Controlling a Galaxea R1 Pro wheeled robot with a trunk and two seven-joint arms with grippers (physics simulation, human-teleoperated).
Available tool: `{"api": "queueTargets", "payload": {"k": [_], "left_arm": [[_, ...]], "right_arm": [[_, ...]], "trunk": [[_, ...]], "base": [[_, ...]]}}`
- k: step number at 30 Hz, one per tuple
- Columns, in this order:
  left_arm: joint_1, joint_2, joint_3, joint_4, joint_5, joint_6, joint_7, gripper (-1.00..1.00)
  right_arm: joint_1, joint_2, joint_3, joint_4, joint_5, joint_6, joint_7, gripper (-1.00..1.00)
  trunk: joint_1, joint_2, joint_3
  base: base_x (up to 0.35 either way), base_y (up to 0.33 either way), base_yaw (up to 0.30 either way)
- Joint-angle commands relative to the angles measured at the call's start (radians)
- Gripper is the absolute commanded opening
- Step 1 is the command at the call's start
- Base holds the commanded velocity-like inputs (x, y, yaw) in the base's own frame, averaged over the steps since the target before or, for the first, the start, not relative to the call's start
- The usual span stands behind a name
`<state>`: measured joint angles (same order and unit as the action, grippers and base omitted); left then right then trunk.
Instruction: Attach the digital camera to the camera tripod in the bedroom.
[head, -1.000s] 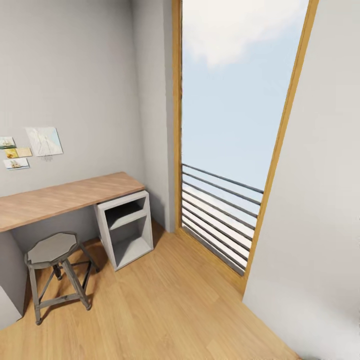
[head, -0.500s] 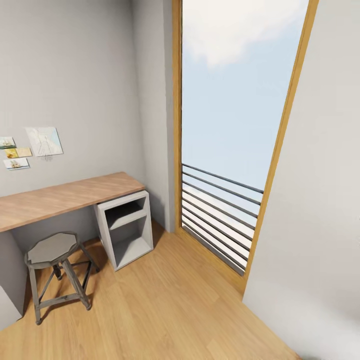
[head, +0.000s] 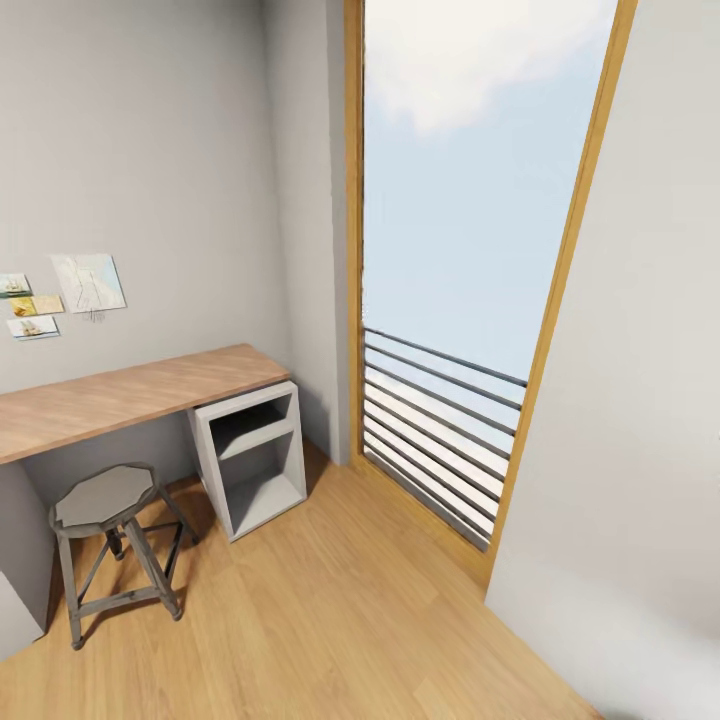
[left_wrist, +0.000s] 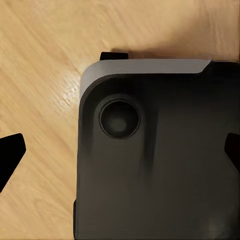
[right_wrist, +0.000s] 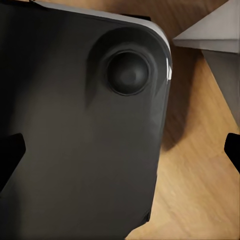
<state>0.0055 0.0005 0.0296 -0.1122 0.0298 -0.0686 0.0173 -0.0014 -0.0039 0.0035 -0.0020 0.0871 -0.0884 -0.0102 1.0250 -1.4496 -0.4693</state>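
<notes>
The robot was at the searching step: the head view showed a wood tabletop (head: 130, 395), stool (head: 105, 500) and balcony window (head: 470, 200), with camera and tripod nowhere visible. Both hands hung apart, empty, over its dark base (left_wrist: 160, 165). Next, it likely needed to turn.

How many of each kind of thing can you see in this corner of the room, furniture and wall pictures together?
Desk: 1
Stool: 1
Shelf cabinet: 1
Pictures on the wall: 4, one large and three small
Total: 7
</notes>
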Motion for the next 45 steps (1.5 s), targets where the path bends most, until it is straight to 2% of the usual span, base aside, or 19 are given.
{"api": "queueTargets", "payload": {"k": [1, 5, 6, 10, 11, 12, 17, 20, 24, 25, 30, 31, 37, 38, 41, 45], "left_arm": [[0.001, 0.001, 0.003, -0.022, 0.004, 0.001, 0.004, 1.00], [0.001, 0.009, 0.006, -0.120, 0.007, 0.008, 0.016, 1.00], [0.001, 0.016, 0.007, -0.174, 0.008, 0.013, 0.019, 1.00], [0.000, 0.028, 0.009, -0.286, 0.009, 0.040, 0.023, 1.00], [0.000, 0.030, 0.009, -0.344, 0.010, 0.069, 0.024, 1.00], [-0.004, 0.028, 0.011, -0.455, 0.012, 0.167, 0.026, 1.00], [-0.045, 0.020, 0.011, -0.549, 0.013, 0.314, 0.028, 1.00], [-0.108, 0.016, 0.011, -0.569, 0.014, 0.363, 0.028, 1.00], [-0.213, 0.004, 0.011, -0.568, 0.015, 0.393, 0.030, 1.00], [-0.269, -0.002, 0.011, -0.557, 0.016, 0.403, 0.031, 1.00], [-0.413, -0.024, 0.012, -0.506, 0.017, 0.428, 0.044, 1.00], [-0.525, -0.067, 0.010, -0.455, 0.014, 0.459, 0.069, 1.00], [-0.578, -0.117, 0.006, -0.484, 0.010, 0.463, 0.074, 1.00], [-0.587, -0.144, 0.005, -0.506, 0.009, 0.462, 0.076, 1.00], [-0.591, -0.162, 0.003, -0.516, 0.008, 0.463, 0.082, 1.00], [-0.592, -0.169, 0.002, -0.525, 0.008, 0.471, 0.088, 1.00]], "right_arm": [[0.000, -0.001, -0.001, -0.005, 0.010, -0.001, -0.001, 1.00], [-0.003, -0.003, -0.001, -0.062, 0.011, 0.006, 0.000, 1.00], [-0.003, -0.003, -0.002, -0.114, 0.009, 0.017, -0.001, 1.00], [-0.005, -0.003, -0.005, -0.246, 0.005, 0.066, -0.005, 1.00], [-0.008, -0.003, -0.006, -0.319, 0.005, 0.108, -0.010, 1.00], [-0.031, 0.002, -0.007, -0.458, 0.005, 0.228, -0.035, 1.00], [-0.110, 0.008, -0.009, -0.550, 0.000, 0.358, -0.068, 1.00], [-0.173, 0.013, -0.010, -0.569, -0.004, 0.387, -0.081, 1.00], [-0.255, 0.020, -0.011, -0.568, -0.008, 0.391, -0.093, 1.00], [-0.295, 0.023, -0.012, -0.558, -0.010, 0.388, -0.099, 1.00], [-0.399, 0.042, -0.012, -0.505, -0.011, 0.381, -0.115, 1.00], [-0.500, 0.063, -0.013, -0.437, -0.012, 0.372, -0.125, 1.00], [-0.589, 0.080, -0.013, -0.397, -0.010, 0.360, -0.128, 1.00], [-0.606, 0.086, -0.013, -0.399, -0.009, 0.359, -0.129, 1.00], [-0.613, 0.093, -0.012, -0.418, -0.007, 0.365, -0.130, 1.00], [-0.616, 0.096, -0.011, -0.436, -0.005, 0.370, -0.130, 1.00]], "trunk": [[0.000, 0.000, -0.001], [0.000, 0.000, -0.001], [0.000, 0.000, -0.001], [0.000, 0.000, -0.001], [0.000, 0.000, -0.001], [0.000, 0.000, -0.001], [0.000, 0.000, -0.001], [0.000, 0.000, -0.001], [0.000, 0.000, -0.001], [0.000, 0.000, -0.001], [0.000, 0.000, -0.001], [0.000, 0.000, -0.001], [0.000, 0.000, -0.001], [0.000, 0.000, -0.001], [0.000, 0.000, -0.001], [0.000, 0.000, -0.001]], "base": [[0.000, 0.000, 0.000], [0.000, 0.000, 0.000], [0.000, 0.000, 0.000], [0.000, 0.000, 0.000], [0.000, 0.000, 0.000], [0.000, 0.000, 0.000], [0.000, 0.000, 0.000], [0.000, 0.000, 0.000], [0.000, 0.000, 0.000], [0.000, 0.000, 0.000], [0.000, 0.000, 0.000], [0.000, 0.000, 0.000], [0.000, 0.000, 0.000], [0.000, 0.000, 0.000], [0.000, 0.000, 0.000], [0.000, 0.000, 0.000]]}}
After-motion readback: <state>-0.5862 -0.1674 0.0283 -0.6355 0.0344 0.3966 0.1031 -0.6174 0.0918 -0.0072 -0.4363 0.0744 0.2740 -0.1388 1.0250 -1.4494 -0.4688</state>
